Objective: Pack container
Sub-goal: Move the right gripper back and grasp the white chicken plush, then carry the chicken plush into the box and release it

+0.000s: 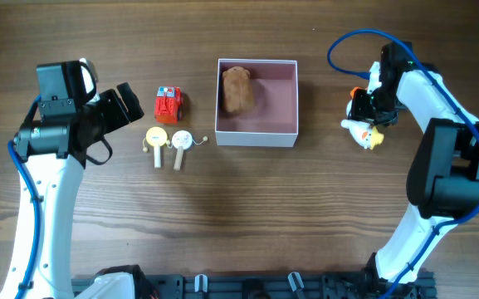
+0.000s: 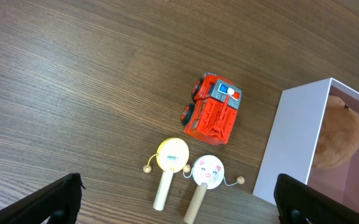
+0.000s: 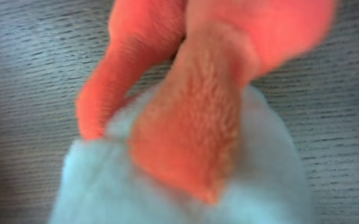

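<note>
The container (image 1: 256,135), a white-walled square box with a pink inside, sits mid-table and holds a brown plush toy (image 1: 238,89). Its white wall (image 2: 291,143) and the plush (image 2: 340,132) also show in the left wrist view. My left gripper (image 1: 128,103) is open and empty, left of a red toy truck (image 1: 168,104); its fingers (image 2: 179,202) frame the truck (image 2: 211,109). My right gripper (image 1: 364,106) is right down on a white plush duck (image 1: 365,133) with orange feet, right of the container. The duck (image 3: 185,155) fills the right wrist view and hides the fingers.
Two small rattle drums on wooden sticks lie below the truck: a yellow one (image 1: 156,141) (image 2: 172,155) and a white pig-faced one (image 1: 181,143) (image 2: 207,173). The blue cable of the right arm (image 1: 364,41) loops above the duck. The table is dark wood.
</note>
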Controlling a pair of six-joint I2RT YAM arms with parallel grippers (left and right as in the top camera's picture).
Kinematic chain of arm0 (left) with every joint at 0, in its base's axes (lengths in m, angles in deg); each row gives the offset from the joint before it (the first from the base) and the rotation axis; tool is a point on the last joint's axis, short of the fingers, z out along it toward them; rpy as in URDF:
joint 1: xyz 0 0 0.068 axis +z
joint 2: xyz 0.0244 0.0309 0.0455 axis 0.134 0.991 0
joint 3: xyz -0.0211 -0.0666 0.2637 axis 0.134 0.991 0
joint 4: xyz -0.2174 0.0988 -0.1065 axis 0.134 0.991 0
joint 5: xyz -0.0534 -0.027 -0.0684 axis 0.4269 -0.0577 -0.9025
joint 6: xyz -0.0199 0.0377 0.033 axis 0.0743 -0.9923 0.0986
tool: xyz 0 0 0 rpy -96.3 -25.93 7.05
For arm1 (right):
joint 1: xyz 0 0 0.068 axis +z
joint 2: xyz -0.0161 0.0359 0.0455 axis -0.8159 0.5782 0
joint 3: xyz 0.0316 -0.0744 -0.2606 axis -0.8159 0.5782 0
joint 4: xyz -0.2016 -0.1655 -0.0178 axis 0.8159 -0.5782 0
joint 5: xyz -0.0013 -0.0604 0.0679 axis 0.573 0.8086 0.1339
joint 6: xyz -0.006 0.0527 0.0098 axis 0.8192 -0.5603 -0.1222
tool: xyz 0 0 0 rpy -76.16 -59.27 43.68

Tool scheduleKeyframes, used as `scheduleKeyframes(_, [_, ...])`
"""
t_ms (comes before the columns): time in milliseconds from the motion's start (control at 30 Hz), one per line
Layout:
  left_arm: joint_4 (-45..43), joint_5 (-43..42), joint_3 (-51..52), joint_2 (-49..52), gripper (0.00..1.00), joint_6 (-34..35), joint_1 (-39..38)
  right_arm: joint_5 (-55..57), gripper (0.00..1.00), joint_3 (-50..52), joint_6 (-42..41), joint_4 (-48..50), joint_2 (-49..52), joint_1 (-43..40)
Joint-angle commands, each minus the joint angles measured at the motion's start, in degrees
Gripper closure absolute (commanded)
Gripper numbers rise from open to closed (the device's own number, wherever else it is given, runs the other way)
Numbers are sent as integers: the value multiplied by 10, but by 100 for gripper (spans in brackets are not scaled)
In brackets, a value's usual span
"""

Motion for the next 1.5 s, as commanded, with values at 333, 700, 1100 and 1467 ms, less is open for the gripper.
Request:
scheduleKeyframes(333, [0, 1, -12, 1, 0, -5, 3, -32, 86, -1, -73, 33, -290, 169])
scheduleKeyframes(700, [0, 1, -12, 1, 0, -5, 3, 18, 85, 5, -165, 107, -192, 290])
scheduleKeyframes(1100, [0, 1, -12, 1, 0, -5, 3, -16, 62, 5, -169, 219, -36, 290])
scheduleKeyframes(1467, [0, 1, -12, 1, 0, -5, 3, -14, 17, -27, -119, 216, -148, 277])
